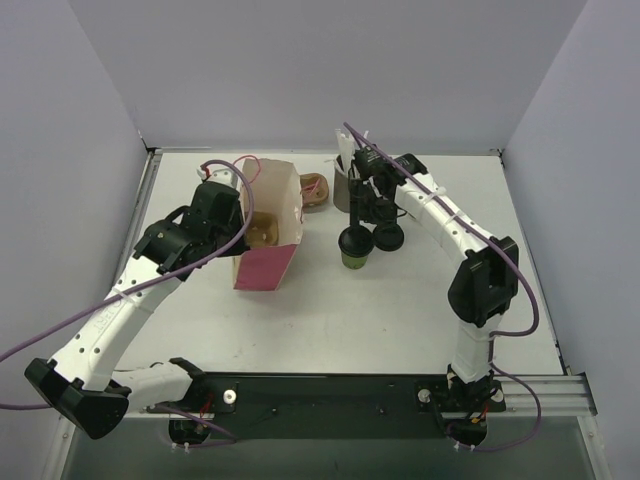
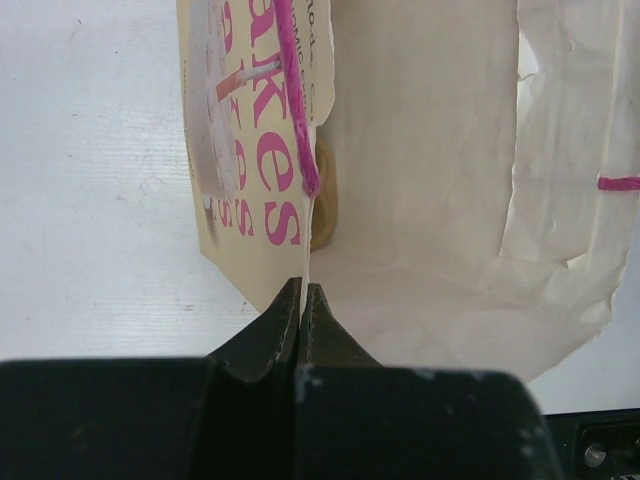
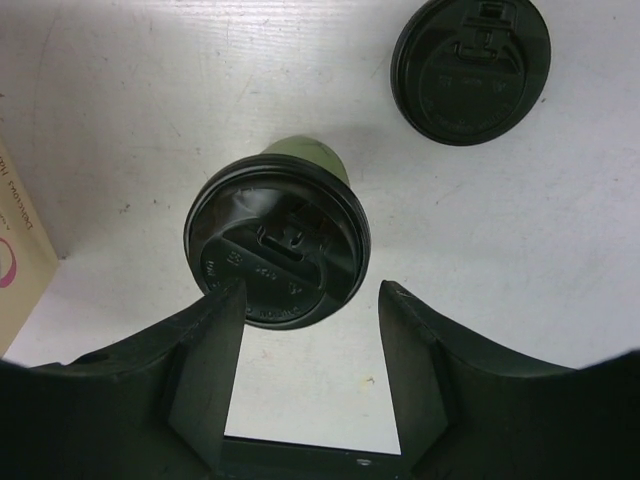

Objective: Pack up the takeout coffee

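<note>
The takeout coffee is a small green paper cup [image 1: 353, 259] with a black lid on it, standing mid-table right of the bag. In the right wrist view the cup [image 3: 305, 155] shows under its lid [image 3: 277, 253]. My right gripper [image 3: 310, 300] is open just above it; the left fingertip overlaps the lid's rim, the right one is clear of it. It also shows in the top view [image 1: 362, 215]. My left gripper [image 2: 302, 290] is shut on the rim of the pink-and-cream paper bag [image 2: 430, 200], holding its mouth open. The top view shows the gripper [image 1: 240, 225] and the bag [image 1: 268, 262].
A second, loose black lid [image 1: 388, 238] lies just right of the cup, also in the right wrist view [image 3: 470, 65]. A grey cylinder of white straws [image 1: 344, 188] stands behind. A brown object [image 1: 315, 190] lies near it, and another [image 1: 262, 232] sits inside the bag.
</note>
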Motion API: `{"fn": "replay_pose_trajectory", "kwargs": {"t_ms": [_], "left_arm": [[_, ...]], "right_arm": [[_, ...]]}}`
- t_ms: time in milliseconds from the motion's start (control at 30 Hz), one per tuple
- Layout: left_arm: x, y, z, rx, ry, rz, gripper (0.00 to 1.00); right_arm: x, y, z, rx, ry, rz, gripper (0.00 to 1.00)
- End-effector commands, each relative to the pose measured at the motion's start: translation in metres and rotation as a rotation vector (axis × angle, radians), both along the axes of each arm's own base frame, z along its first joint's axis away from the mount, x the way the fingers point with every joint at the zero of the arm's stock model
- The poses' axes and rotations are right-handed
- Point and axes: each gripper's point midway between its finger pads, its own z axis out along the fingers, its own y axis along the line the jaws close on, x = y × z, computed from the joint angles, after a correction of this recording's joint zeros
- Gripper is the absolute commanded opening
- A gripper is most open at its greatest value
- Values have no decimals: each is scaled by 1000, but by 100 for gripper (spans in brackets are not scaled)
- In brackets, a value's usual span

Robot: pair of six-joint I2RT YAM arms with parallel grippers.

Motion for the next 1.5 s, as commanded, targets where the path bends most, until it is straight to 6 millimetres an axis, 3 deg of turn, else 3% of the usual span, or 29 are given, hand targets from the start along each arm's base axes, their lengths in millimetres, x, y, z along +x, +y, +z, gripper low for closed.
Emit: {"fn": "replay_pose_trajectory", "kwargs": {"t_ms": [0,100,300,600,1100,1200,1333,1467], "left_arm": [[8,-2,19,-45,-77,-11,0],[8,-3,15,-48,-68,-17,0],[11,-3,17,-52,-73,-16,0],[14,-5,17,-55,-68,-23,0],[17,-7,19,-61,-67,-28,0],[18,-6,18,-58,-64,-30,0],[19,-7,18,-58,-62,-32,0],[19,-7,18,-55,-59,-36,0]], "right_arm": [[5,4,-14,-10,4,22,52],[5,13,-20,32,8,39,53],[-6,6,-56,-13,78,25,53],[-11,4,-60,-13,94,10,53],[22,1,40,71,-217,-32,48],[25,6,46,91,-237,-17,41],[29,19,39,118,-228,28,28],[27,34,26,152,-206,74,22]]}}
